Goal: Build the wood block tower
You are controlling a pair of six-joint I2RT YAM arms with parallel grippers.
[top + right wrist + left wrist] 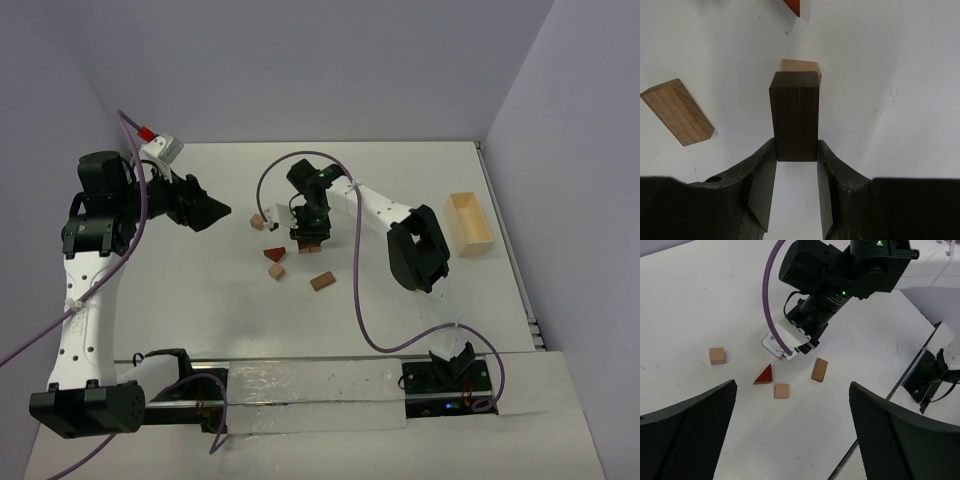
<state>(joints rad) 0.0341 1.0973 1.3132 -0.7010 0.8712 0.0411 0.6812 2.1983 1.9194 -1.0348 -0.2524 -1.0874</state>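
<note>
My right gripper (796, 150) is shut on a dark brown block (794, 112), holding it by its near end. The block hangs over a tan block (802, 66) that peeks out behind it; I cannot tell whether they touch. A tan bar (677, 118) lies to the left and a red triangular piece (794, 6) shows at the top edge. From above, the right gripper (310, 236) is at mid-table. My left gripper (792, 440) hangs open and holds nothing, seen from above (207, 211) to the left of the blocks. To its right lie a red triangle (764, 375), a tan cube (781, 391), a brown bar (819, 370) and another tan cube (716, 355).
A pale wooden box (470, 223) stands at the right side of the table. White walls close in the back and both sides. The right arm's purple cable (352, 290) loops over the table near the front. The table's front rail (300, 385) runs between the arm bases.
</note>
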